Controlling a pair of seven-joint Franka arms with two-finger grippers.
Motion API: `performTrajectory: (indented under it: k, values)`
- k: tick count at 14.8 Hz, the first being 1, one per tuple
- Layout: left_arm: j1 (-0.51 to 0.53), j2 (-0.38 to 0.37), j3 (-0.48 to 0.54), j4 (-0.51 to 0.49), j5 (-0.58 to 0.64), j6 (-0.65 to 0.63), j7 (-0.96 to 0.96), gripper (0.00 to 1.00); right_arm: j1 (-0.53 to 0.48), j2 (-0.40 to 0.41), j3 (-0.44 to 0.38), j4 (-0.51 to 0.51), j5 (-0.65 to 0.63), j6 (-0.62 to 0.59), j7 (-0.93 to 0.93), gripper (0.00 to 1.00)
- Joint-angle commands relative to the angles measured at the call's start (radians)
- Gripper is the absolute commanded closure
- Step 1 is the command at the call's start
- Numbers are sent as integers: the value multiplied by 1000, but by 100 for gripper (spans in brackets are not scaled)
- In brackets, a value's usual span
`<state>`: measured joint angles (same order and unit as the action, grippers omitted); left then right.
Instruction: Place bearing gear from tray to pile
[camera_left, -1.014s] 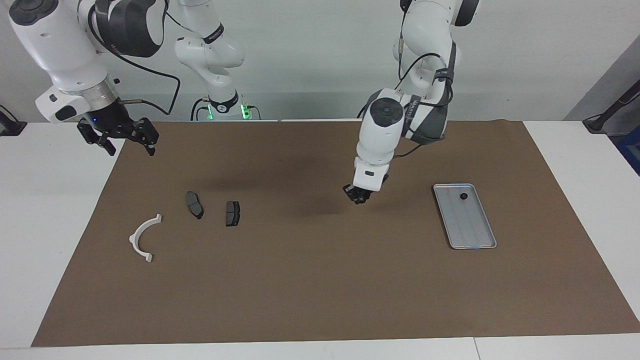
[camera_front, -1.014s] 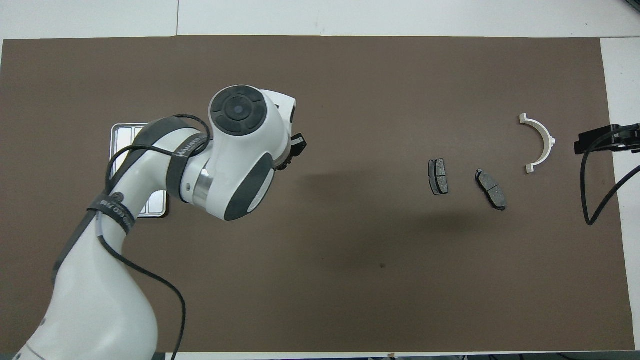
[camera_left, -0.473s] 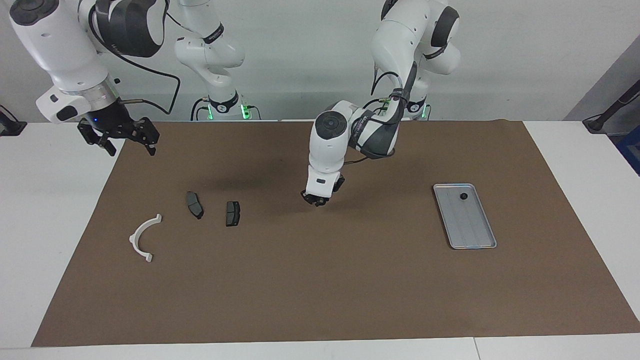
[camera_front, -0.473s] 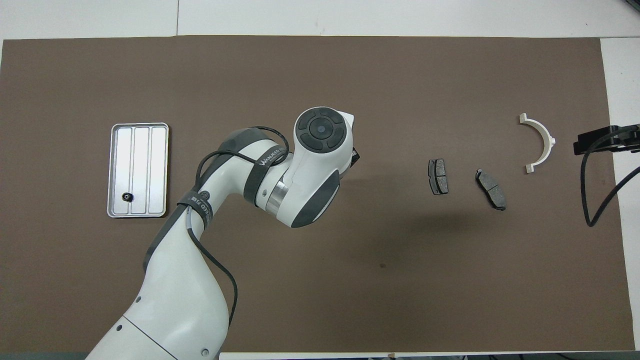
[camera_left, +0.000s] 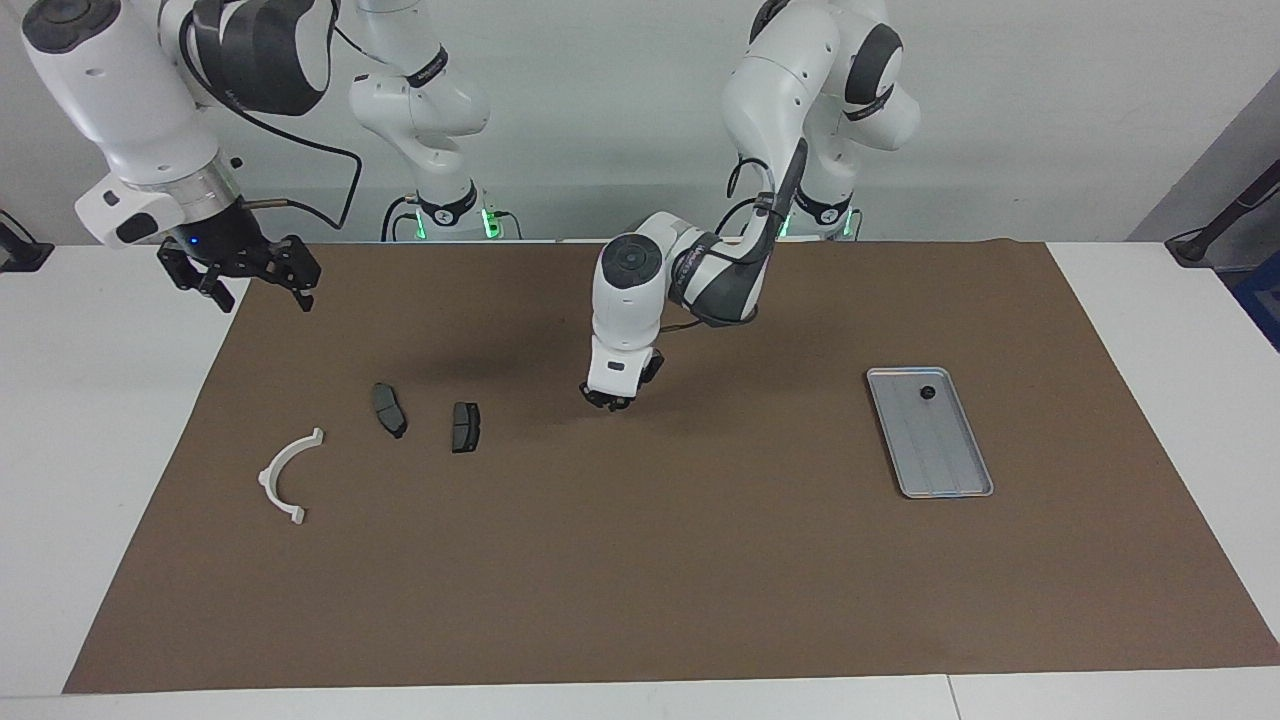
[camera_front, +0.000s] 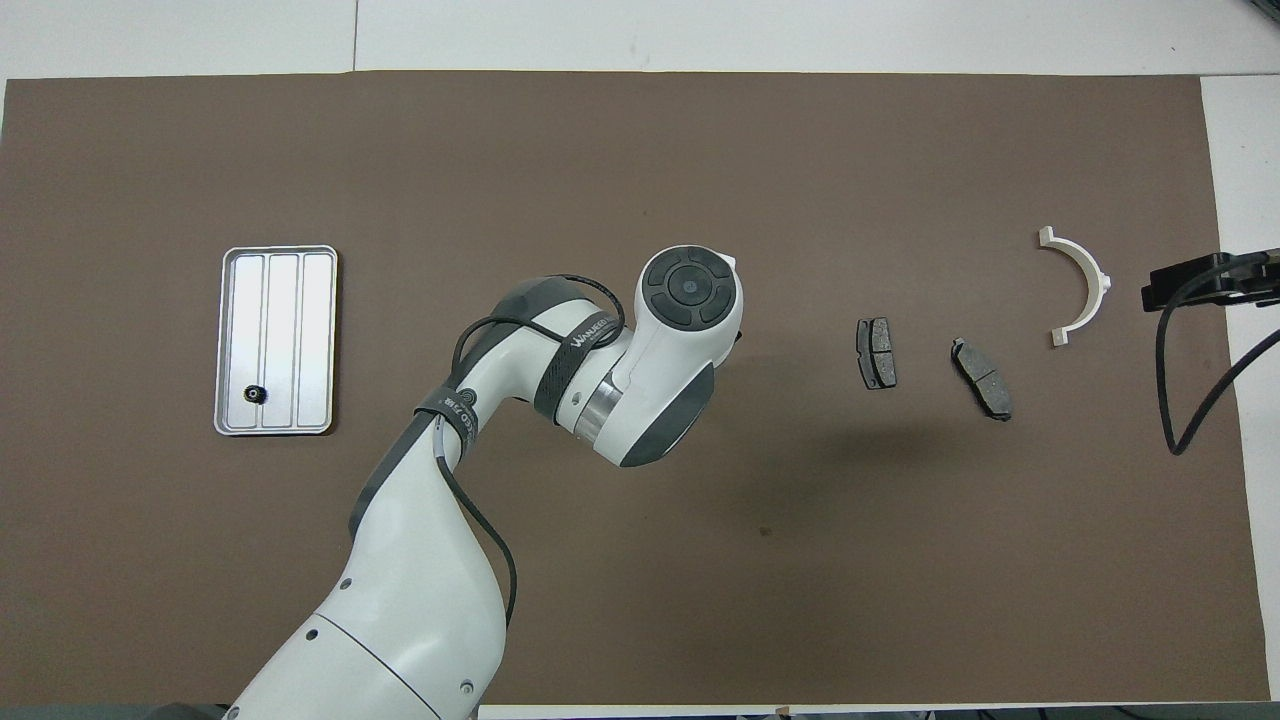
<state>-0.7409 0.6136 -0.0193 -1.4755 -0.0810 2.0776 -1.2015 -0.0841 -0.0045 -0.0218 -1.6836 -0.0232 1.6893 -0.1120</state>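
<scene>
Left gripper (camera_left: 610, 402) low over brown mat (camera_left: 640, 580) between tray (camera_left: 950, 475) and pile, clenched or released: cannot tell; right gripper (camera_left: 240, 280) spread wide, waiting above mat corner; small black bearing gear (camera_left: 928, 392) in tray, robots' end; pile: white bracket (camera_left: 268, 475), two dark pads (camera_left: 389, 409).

Brown mat (camera_left: 640, 560) over a white table (camera_left: 90, 420).

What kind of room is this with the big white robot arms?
Probably a robot lab or test bench. Two white arms stand at a table covered by a brown mat, with only a few machine parts laid out: a metal tray, two dark brake pads and a white bracket.
</scene>
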Motion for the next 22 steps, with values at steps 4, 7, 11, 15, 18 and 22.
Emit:
performTrajectory:
  k: [4,7,11,15,18,22]
  values:
    - [-9,9,18,-26,-13,45,-10,90,-5,-17,5,-31,11,16,-11,0]
    - [-11,8,18,-37,-13,47,-12,89,-5,-12,5,-31,11,18,-9,0]
    - [-12,8,18,-46,-11,50,-21,88,-3,0,8,-28,11,27,12,0]
    - [-12,6,18,-49,-11,59,-27,74,-3,9,8,-31,11,49,12,0]
    - [-12,6,18,-49,-6,59,-65,34,-3,9,8,-33,11,55,11,0]
    - [-14,-2,45,-40,-5,18,-69,7,-2,9,11,-45,11,70,15,0]
